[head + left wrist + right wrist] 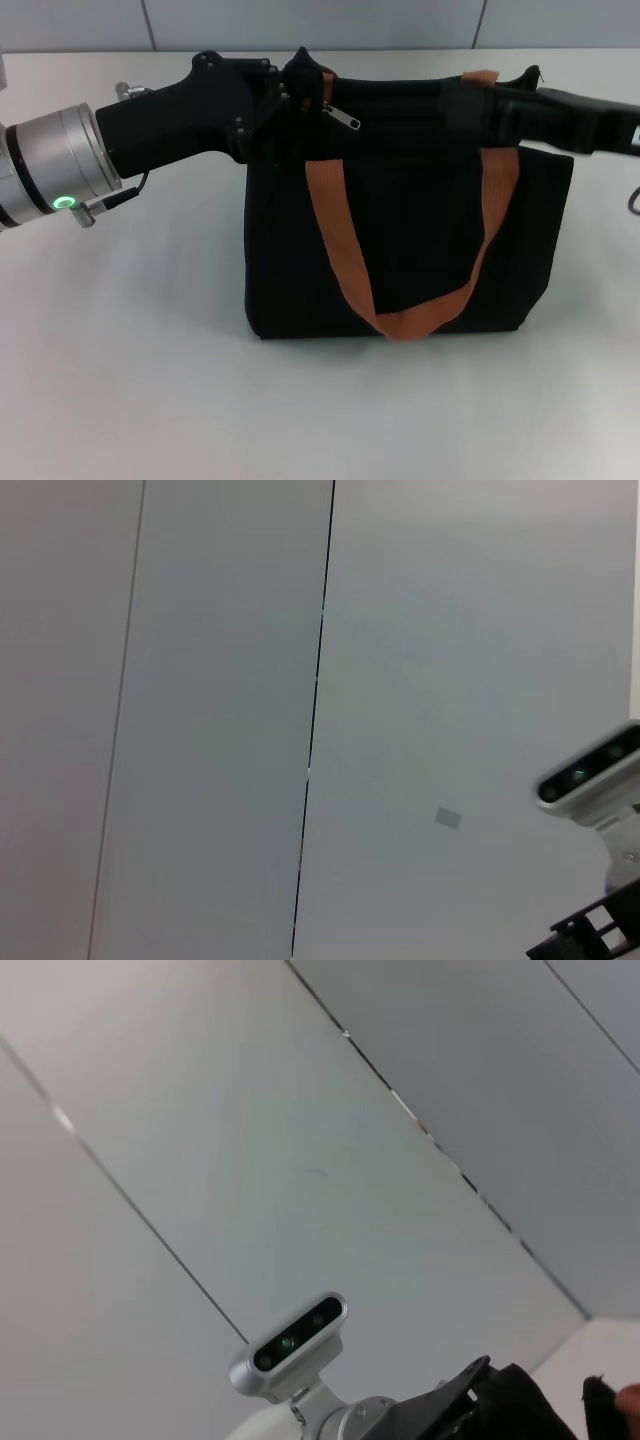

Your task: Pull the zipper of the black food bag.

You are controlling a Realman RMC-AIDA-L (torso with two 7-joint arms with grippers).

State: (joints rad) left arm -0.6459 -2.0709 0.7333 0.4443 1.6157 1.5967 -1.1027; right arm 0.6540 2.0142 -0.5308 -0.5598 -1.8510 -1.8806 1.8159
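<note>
The black food bag (pixel 410 230) stands upright in the middle of the white table, with its orange-brown strap handles (pixel 340 240) hanging down the front. The silver zipper pull (pixel 343 118) lies free on the zip track at the bag's top left end. My left gripper (pixel 295 90) comes in from the left and is shut on the bag's raised top left corner, just left of the pull. My right gripper (pixel 470 105) reaches in from the right and lies over the bag's top right end, black against black. The wrist views do not show the zipper, and only the right one shows a bit of the bag.
The table (pixel 150 380) lies bare in front of and left of the bag. The grey panelled wall (pixel 320 20) is behind. The left wrist view shows the wall and the other arm's wrist camera (pixel 590 780). The right wrist view shows the wall and the left arm's camera (pixel 290 1345).
</note>
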